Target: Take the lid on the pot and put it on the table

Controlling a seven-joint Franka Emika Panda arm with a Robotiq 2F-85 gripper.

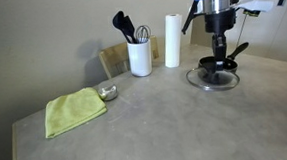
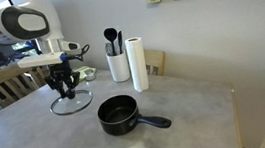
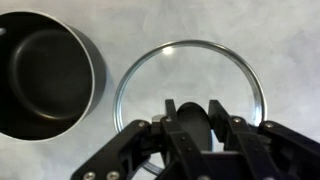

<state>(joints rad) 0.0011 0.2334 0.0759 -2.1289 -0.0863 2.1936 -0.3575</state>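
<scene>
Lid (image 3: 190, 70): held above worktop (image 2: 175, 89); round, clear glass.
Pot (image 2: 117, 113): handle (image 2: 154, 121) pointed away from lid.
Pincer (image 2: 66, 89): holding the lid by its knob.

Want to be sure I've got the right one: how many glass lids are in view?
1. The lid is off the pot, beside it over the table, directly under the gripper. No other shows, though the yellow cloth could hide something.

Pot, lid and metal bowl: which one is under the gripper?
The clear glass lid, held above the table beside the pot; the metal bowl sits far off.
</scene>
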